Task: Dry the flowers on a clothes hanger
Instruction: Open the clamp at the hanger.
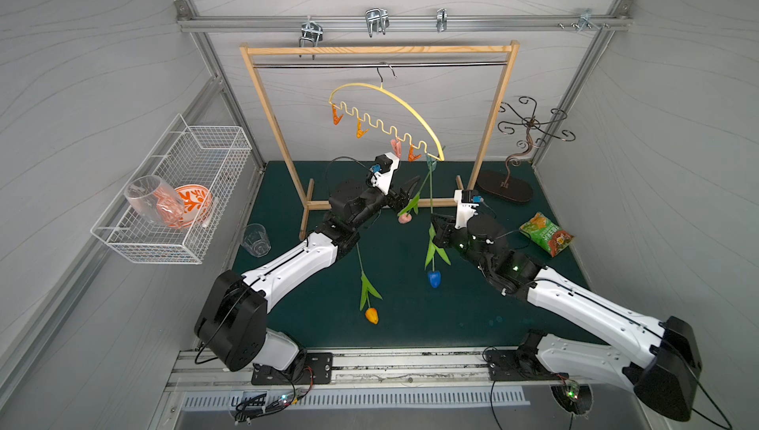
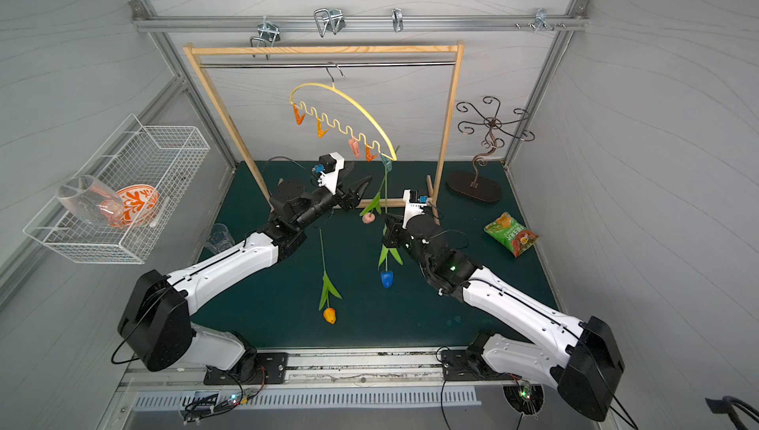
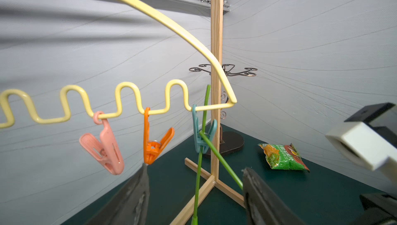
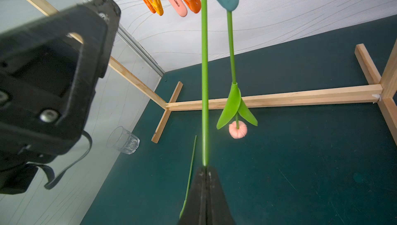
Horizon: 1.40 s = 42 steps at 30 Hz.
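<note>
The wooden rack (image 1: pixel 378 50) at the table's (image 1: pixel 513 317) back edge carries the clothes hanger (image 1: pixel 418 118), which hangs tilted. The left gripper (image 3: pixel 194 169) has its fingers wide apart below the pins, and the right gripper (image 4: pixel 205 169) pinches the stem of the blue tulip (image 1: pixel 433 278), which reaches up to the teal clothespin (image 3: pixel 196 127) holding the pink tulip (image 1: pixel 404 218) head-down. The orange tulip (image 1: pixel 371 315) lies toward the table's front edge.

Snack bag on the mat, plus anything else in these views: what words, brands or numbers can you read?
Snack bag: printed lettering on its green front, too blurred and small to read in any view.
Everything else: no text, label or number shows.
</note>
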{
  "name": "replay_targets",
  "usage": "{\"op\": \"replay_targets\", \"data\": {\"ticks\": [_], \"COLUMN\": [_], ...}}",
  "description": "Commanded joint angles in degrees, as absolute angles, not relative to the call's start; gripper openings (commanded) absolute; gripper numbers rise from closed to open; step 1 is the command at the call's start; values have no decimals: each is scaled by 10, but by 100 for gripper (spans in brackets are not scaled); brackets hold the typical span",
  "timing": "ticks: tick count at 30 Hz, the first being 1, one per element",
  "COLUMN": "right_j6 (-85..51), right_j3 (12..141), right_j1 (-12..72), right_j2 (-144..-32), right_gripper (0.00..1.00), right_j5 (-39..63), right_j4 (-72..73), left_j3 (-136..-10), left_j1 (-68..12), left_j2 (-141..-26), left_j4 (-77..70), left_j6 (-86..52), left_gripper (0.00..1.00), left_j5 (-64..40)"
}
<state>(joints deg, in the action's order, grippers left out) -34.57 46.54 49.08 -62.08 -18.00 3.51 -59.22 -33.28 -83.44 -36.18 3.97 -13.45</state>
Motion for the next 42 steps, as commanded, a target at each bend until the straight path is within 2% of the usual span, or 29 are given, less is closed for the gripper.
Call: {"op": "replay_targets", "data": {"ticks": [1, 11, 20, 42], "right_j6": [-332, -309, -295, -305], "right_j3": [469, 486, 502, 497], "right_j1": [488, 478, 471, 467], "right_j2": [-629, -657, -672, -680], "right_gripper": [0, 0, 0, 0], "right_j5": [-181, -179, -173, -177], "right_j4": [54, 57, 56, 62], "left_j3": [-632, -651, -665, -709], "left_j1": [-331, -311, -293, -312], "left_j2": [-850, -890, -919, -959], "left_j4": [-403, -419, -434, -412], "left_j6": [59, 24, 5, 32], "left_gripper": [70, 67, 70, 70], "left_j5": [-131, -130, -138, -156]}}
